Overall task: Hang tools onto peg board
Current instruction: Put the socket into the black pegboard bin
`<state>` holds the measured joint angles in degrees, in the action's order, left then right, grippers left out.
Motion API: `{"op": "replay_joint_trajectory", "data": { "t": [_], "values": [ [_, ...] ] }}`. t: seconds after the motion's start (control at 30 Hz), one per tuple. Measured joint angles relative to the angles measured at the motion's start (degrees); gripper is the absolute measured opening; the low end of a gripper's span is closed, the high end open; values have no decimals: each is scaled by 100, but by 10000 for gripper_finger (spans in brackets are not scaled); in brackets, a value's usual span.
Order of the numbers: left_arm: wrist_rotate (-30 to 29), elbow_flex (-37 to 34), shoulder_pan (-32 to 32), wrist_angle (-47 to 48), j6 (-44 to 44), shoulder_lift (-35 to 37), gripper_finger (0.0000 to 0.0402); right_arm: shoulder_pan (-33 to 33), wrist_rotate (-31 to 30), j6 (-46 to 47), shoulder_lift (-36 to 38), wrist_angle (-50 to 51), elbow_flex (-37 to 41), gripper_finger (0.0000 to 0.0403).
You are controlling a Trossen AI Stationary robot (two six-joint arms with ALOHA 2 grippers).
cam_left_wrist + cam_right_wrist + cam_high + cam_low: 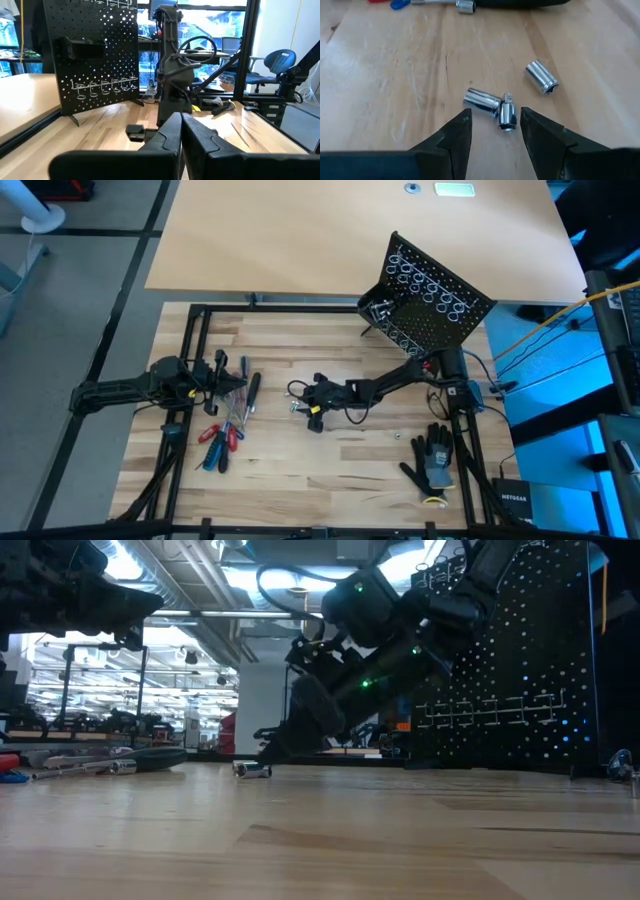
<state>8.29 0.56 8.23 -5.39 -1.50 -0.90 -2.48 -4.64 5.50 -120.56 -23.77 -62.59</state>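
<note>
- Right pincer (495,130) hangs open over shiny round metal sockets (482,101) on the smooth wooden worktop (395,75).
- Left pincer (181,131) is pressed closed, empty, near the screwdrivers (222,442).

I see my right gripper (492,131) low over the wood with its fingers apart, and between the tips two silver sockets show on the table (395,90). Just ahead of the tips they lie touching each other and block a straight push forward. A third socket (542,77) lies a little further, to one side, with free wood around it. Far ahead, the pile of screwdrivers (225,430) closes the way, and the left gripper (222,372), closed, hangs over that pile. Behind my right arm stands the peg board (430,295); beside the arm's base lies a glove (432,460).
</note>
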Motion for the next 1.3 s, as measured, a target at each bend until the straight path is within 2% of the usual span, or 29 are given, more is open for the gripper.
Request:
{"op": "replay_joint_trajectory", "data": {
  "t": [1.0,1.13,1.3],
  "values": [
    [0,0,0,0,0,0,1,76,-279,-146,-323,-327,-4,169],
    [0,0,0,0,0,0,1,74,-274,-151,-331,-328,-4,152],
    [-2,0,0,0,0,0,1,72,-228,-291,-333,-326,-7,106]
  ]
}}
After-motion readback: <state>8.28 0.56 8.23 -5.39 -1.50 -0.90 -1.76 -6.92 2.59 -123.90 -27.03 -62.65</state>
